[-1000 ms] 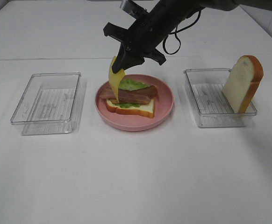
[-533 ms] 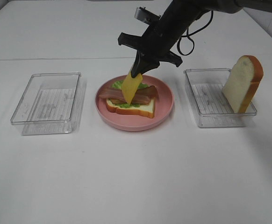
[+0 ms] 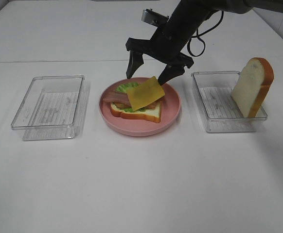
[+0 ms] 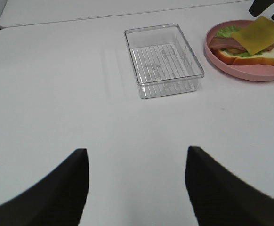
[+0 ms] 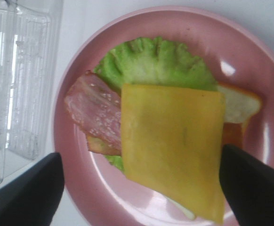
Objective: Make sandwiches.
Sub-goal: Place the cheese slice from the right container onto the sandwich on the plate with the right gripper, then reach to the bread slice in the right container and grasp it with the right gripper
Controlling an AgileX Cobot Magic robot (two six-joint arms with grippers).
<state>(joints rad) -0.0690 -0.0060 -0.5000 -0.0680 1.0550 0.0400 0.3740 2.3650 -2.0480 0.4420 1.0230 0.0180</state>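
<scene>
An open sandwich [image 3: 134, 108] lies on the pink plate [image 3: 173, 105]: a bread slice with lettuce [image 5: 151, 63], bacon [image 5: 92, 113] and a yellow cheese slice [image 3: 145, 93] on top, slightly tilted. My right gripper [image 3: 147, 75] hovers just over the plate's far side, open, its fingers [image 5: 257, 190] either side of the cheese [image 5: 172, 141] and holding nothing. A second bread slice [image 3: 252, 86] leans upright in the right clear container [image 3: 214, 104]. My left gripper [image 4: 137, 183] is open over bare table, well away from the plate [image 4: 250, 73].
An empty clear container [image 3: 49, 104] stands left of the plate, also in the left wrist view as the container [image 4: 163, 59]. The right arm and its cable [image 3: 195, 46] hang over the table's far middle. White table all around.
The cheese hung from the shut right gripper and swung over the sandwich. The gripper has now opened and the cheese lies on the bacon. The left gripper has not moved.
</scene>
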